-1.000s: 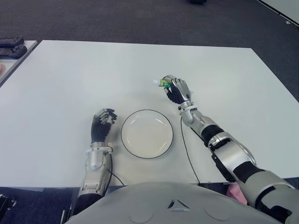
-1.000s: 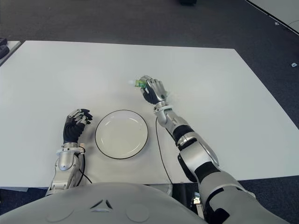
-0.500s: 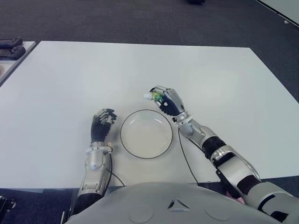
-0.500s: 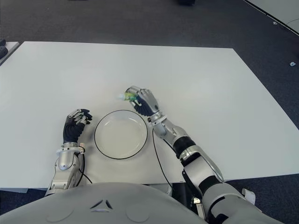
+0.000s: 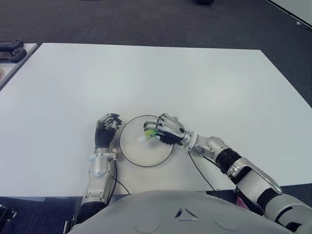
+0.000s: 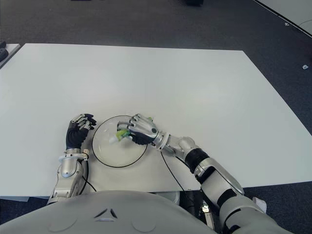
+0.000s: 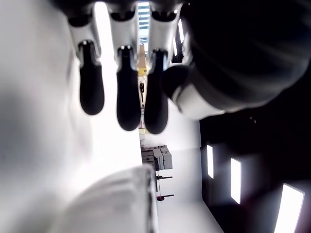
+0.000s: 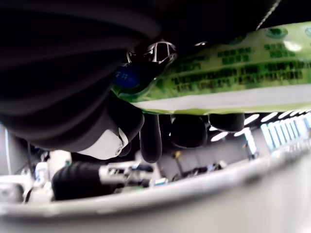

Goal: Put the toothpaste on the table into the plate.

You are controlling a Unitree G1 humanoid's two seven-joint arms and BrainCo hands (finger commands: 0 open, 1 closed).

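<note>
A green and white toothpaste tube (image 5: 150, 133) is held in my right hand (image 5: 165, 132), whose fingers are curled around it. Hand and tube are over the white, dark-rimmed plate (image 5: 130, 151) near the table's front edge. In the right wrist view the tube (image 8: 233, 77) shows close up under the curled fingers, with the plate's rim (image 8: 194, 194) just beneath; I cannot tell whether the tube touches the plate. My left hand (image 5: 106, 130) shows just left of the plate, fingers curled with nothing in them.
The white table (image 5: 146, 73) stretches wide behind the plate. Dark objects (image 5: 11, 48) lie on a side table at the far left. A black cable (image 5: 197, 168) runs from my right wrist toward the front edge.
My right hand has carried the toothpaste toward me and to the left, from behind the plate to over it. The plate has shifted slightly left. The left hand has not moved.
</note>
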